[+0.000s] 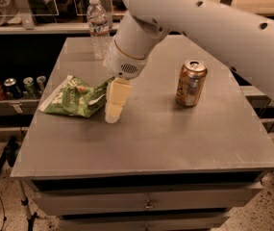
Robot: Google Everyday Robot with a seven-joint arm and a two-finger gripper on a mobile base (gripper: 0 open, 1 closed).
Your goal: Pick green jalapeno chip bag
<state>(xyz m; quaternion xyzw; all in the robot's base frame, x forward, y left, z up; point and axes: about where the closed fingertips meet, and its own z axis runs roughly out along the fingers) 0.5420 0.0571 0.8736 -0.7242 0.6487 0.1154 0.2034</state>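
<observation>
Nearest, the grey flat-topped metal table (175, 148) is seen, with drawers set beneath its front edge. Past the bare front strip, the cream-coloured plastic gripper (115, 102) is hung tip-down from the thick white robot arm (213, 28). It is low over the tabletop and right against the edge, on the soda-can side, of the crumpled green foil jalapeno chip bag (71, 99). The bag is laid flat on the left half of the table. This placing is judged to be an approach for taking the bag by that edge. Whether the gripper is open or closed cannot be told, and nothing is seen to be held by it. Well apart to the right, one gold-orange aluminium soda can (190, 83) is stood upright. Near the far left corner, one clear plastic water bottle (98, 28) is stood. Beyond the table's left side, four small drink cans (11, 87) are lined along a low shelf. Only one bag is counted.
</observation>
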